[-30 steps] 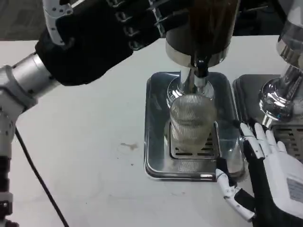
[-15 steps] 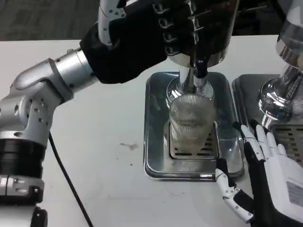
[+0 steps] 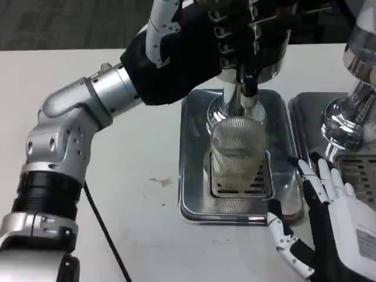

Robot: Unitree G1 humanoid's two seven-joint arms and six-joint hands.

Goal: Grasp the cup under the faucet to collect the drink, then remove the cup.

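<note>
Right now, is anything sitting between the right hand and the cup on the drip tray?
Nothing visible does. The right hand is open at the tray's right front corner, and the ribbed clear cup stands on the drip tray under the faucet; only bare tray surface lies between them.

A clear ribbed cup (image 3: 237, 154) stands upright on the grate of a shiny metal drip tray (image 3: 194, 176), directly beneath the faucet (image 3: 247, 88) of a drink dispenser. The left hand (image 3: 200, 47), in a black covering, reaches up against the dispenser body above the faucet. The right hand (image 3: 329, 223) is held above the white counter (image 3: 117, 176) just beside the tray's right edge, fingers spread, holding nothing.
</note>
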